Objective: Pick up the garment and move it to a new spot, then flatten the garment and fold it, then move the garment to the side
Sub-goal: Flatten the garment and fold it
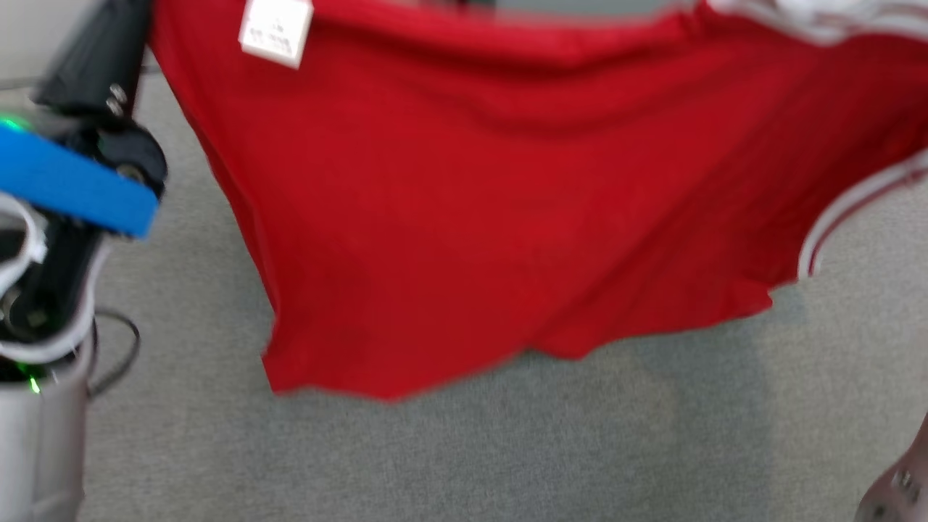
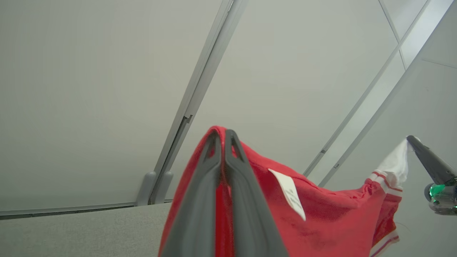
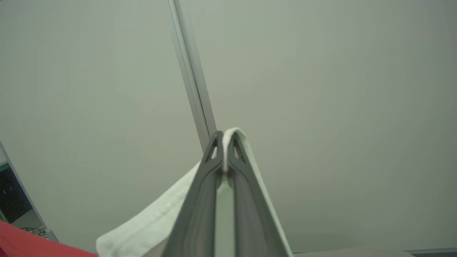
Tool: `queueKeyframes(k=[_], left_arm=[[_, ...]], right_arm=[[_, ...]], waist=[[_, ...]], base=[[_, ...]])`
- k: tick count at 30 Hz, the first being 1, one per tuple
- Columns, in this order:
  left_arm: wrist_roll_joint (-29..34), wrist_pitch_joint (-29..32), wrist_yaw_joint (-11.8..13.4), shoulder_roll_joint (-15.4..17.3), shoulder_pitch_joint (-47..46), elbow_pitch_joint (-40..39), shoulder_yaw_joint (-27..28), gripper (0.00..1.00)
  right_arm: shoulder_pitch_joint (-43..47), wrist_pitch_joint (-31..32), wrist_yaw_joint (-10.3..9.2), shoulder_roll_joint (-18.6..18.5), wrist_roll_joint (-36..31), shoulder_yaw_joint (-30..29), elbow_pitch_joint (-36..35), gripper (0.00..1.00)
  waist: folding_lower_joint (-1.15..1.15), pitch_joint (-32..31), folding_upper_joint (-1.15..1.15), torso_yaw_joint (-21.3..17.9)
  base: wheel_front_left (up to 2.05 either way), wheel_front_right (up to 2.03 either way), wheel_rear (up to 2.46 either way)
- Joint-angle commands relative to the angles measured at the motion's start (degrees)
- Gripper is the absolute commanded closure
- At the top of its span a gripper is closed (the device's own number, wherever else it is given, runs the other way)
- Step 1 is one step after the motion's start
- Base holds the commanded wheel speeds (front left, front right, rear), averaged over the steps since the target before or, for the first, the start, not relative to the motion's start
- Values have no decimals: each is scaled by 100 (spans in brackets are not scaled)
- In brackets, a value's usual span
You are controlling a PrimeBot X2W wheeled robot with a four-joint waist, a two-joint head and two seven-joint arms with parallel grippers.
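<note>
— Left pincer (image 2: 223,134) and right pincer (image 3: 224,135)?
— Both clamped on the garment (image 1: 507,217), left on red cloth, right on a white edge.
— How does it look?
— Red, white-striped sleeve trim (image 1: 855,203), white label (image 1: 275,30); stretched between them, hanging over the grey surface (image 1: 507,457).

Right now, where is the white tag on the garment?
Head view, top left: the white tag hangs on the red garment, just right of the left gripper pinching its upper edge.
</note>
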Motion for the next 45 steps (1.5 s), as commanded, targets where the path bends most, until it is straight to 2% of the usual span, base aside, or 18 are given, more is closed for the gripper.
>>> queueKeyframes(k=[1,2,6,9,13,16,20,24,28,33,38,40,43,45], left_arm=[[58,-38,-6,39,-264,106,29,100],[133,-86,-61,60,-484,272,20,100],[588,-392,-201,227,-1386,1112,30,100],[913,-814,-278,262,-2172,1701,77,100],[1201,-1563,-381,201,-2943,2382,187,100],[1496,-2072,-506,217,-3350,2714,59,100],[1687,-2625,-630,233,-3515,3048,-101,100],[1798,-3071,-714,234,-3081,3363,-343,100],[1938,-3425,-748,265,-2444,3648,-799,100],[1713,-3685,-768,37,-1341,3845,-1113,100],[1780,-3720,-765,-64,-115,3837,-1329,100],[1522,-3717,-766,-241,441,3846,-1349,100],[1260,-3719,-766,-229,1037,3823,-1462,100],[1150,-3719,-766,-240,1423,3779,-1551,100]], right_arm=[[-261,-108,3,-140,-161,71,162,100],[-479,-239,3,-259,-364,187,412,100],[-1506,-887,3,-248,-727,515,1410,100],[-2291,-1532,2,-431,-1194,841,2030,100],[-3205,-2503,1,-320,-1584,1031,2631,100],[-3631,-2981,1,-387,-1727,1092,2951,100],[-3685,-3276,2,-538,-1779,1248,3390,100],[-3004,-3336,1,-652,-1826,1349,3782,100],[-2066,-3245,2,-591,-1590,1434,4060,100],[-725,-3063,2,-507,-758,1641,4071,100],[768,-2566,2,-651,-231,1675,3673,100],[1338,-2303,3,-660,-67,1783,3318,100],[2163,-1868,1,-789,94,1766,2821,100],[2642,-1581,2,-751,117,1688,2446,100]], waist=[[0,282,0,144],[0,419,0,137],[0,851,0,64],[0,1086,0,35],[0,1155,0,-17],[0,1175,0,-17],[0,1208,0,-12],[0,1260,0,-18],[0,1246,0,-2],[0,1068,0,26],[0,633,0,72],[0,430,0,88],[0,141,0,108],[0,-39,0,129]], base=[[0,0,0],[0,0,0],[0,0,0],[0,0,0],[0,0,0],[0,0,0],[0,0,0],[0,0,0],[0,0,0],[0,0,0],[0,0,0],[0,0,0],[0,0,0],[0,0,0]])
